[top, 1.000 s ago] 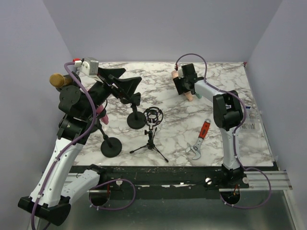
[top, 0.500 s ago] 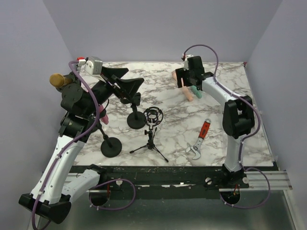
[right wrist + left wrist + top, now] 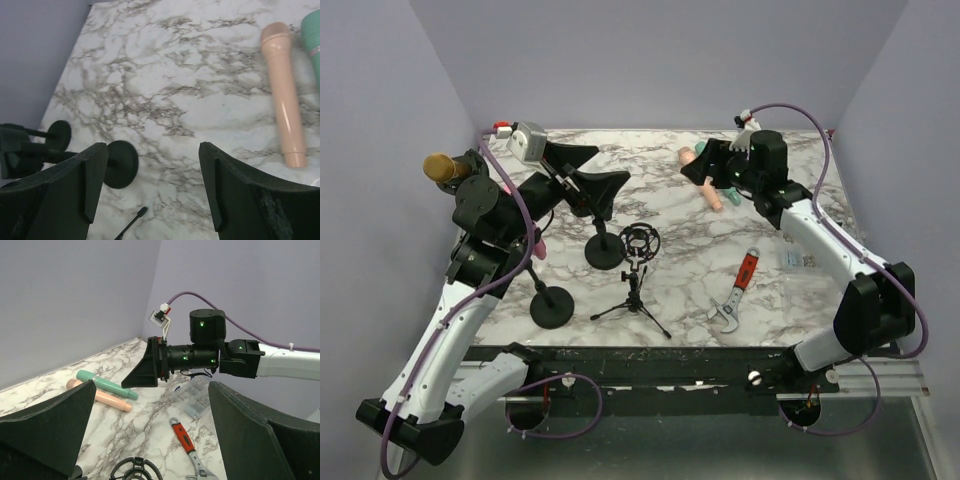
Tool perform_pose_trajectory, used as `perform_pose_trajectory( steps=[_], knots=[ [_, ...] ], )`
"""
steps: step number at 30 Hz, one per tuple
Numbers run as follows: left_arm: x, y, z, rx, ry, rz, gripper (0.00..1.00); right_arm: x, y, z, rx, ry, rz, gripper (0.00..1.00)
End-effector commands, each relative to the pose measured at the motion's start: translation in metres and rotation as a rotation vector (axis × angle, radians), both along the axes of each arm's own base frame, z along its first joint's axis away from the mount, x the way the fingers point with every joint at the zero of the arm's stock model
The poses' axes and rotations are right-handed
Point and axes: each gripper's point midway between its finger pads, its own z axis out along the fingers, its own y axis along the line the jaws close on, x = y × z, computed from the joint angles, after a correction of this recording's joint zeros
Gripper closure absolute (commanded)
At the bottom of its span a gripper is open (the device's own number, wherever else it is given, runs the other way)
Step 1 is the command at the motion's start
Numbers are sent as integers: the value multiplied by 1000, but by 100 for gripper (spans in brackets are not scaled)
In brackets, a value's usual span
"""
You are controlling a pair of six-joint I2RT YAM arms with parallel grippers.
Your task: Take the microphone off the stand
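A: OK, left gripper (image 3: 613, 162): jaws spread wide, nothing in 'em. It hangs high over the rear-L part of the table (image 3: 670, 225), pointing across twd the R arm.

B: Wrist cam agrees. Both fingers (image 3: 45, 425) sit at the frame edges, open air btwn.

A: And the right gripper (image 3: 703, 163)?

B: Also gaping, also empty-handed. It's over the far-R marble, right by two mics lying flat side by side: peach microphone (image 3: 102, 397) and green microphone (image 3: 107, 384).

A: The one on the stand?

B: The gold microphone (image 3: 440, 167) sits raised at far L, just beside the left arm's upper joint. What carries it is hidden by the arm. A pink microphone (image 3: 537, 243) peeks out next to that arm, above the near round-base stand (image 3: 552, 308). The clip's covered, so can't tell how it's seated.

A: Other hardware?

B: There's a second round-base stand (image 3: 603, 250), then a tripod (image 3: 635, 300) w/ a shock mount (image 3: 640, 240) mid-table. A red-handled wrench (image 3: 735, 292) lies to its R.
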Motion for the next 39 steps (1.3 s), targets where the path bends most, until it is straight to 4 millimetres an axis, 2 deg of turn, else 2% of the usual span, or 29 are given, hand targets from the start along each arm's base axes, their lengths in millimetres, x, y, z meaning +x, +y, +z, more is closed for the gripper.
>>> perform_pose_trajectory(
  steps=[1, 7, 11, 14, 16, 19, 22, 26, 27, 31, 33, 36, 39],
  knots=[
    [-24, -3, 17, 24, -117, -45, 2, -31, 22, 44, 270, -48, 78, 19],
    [-39, -3, 24, 37, -193, -61, 1, -65, 21, 85, 500, -144, 111, 14],
    [-51, -2, 21, 11, -190, -84, 1, -94, -8, 123, 698, -313, 21, 0],
    [-69, -1, 16, 12, -159, -134, 1, -105, -25, 127, 757, -375, -35, 0],
    [-85, 3, 16, 9, -138, -160, 1, -105, -20, 125, 718, -370, -6, 0],
    [-112, 14, 14, 0, -124, -183, 1, -108, 8, 114, 628, -329, 165, 0],
    [-132, 31, 11, 8, -110, -143, 1, -104, 31, 108, 627, -238, 273, 0],
    [-136, 67, -9, 75, -52, 49, 1, -108, 82, 115, 493, -236, 342, 0],
    [-133, 79, -17, 91, -27, 121, 1, -116, 100, 113, 440, -241, 356, 0],
    [-139, 128, -44, 128, 24, 349, 1, -145, 147, 136, 435, -296, 431, 0],
    [-147, 144, -56, 134, 36, 405, 1, -163, 171, 149, 447, -326, 489, 0],
    [-154, 165, -76, 119, 69, 495, 1, -190, 212, 158, 406, -382, 546, 0],
    [-148, 182, -96, 85, 132, 594, 1, -205, 244, 164, 361, -435, 530, 0]
  ],
)
